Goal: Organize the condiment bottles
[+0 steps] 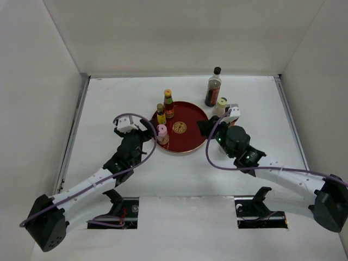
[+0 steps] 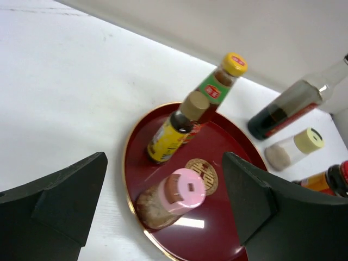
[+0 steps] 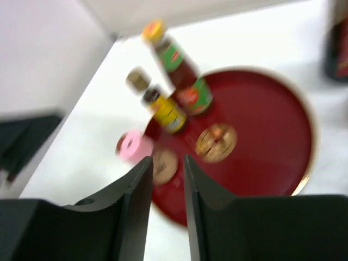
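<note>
**Overhead and wrist views of a two-arm workcell.** A white desk (image 1: 109,103) is enclosed by a plain white back wall (image 1: 179,32) and white side walls. A metal strip runs along the left edge of the desk.

A round red tray (image 1: 193,122) with a gold rim and a gold centre emblem (image 1: 180,128) lies at mid-desk. Three of the condiment bottles stand upright on its left half:
- An orange-capped brown bottle (image 1: 168,106) with a green label stands at the far edge.
- A small yellow bottle (image 1: 161,115) stands just beside it.
- A pink-capped jar (image 1: 162,134) stands at the near-left rim.

The other bottles stand off the tray, to its far right. These are a tall dark black-capped bottle (image 1: 212,89), a cream-capped jar (image 1: 220,107) nearer the tray, and a red-lidded bottle (image 2: 321,179) that is partly hidden.

The left end effector (image 2: 164,160) is spread wide and empty, just left of the tray, with the pink-capped jar in line with its gap. The right end effector (image 3: 167,159) sits at the tray's right rim. Its fingers are parted by only a narrow slit, with nothing between them.

Purple cables loop over both arms.
</note>
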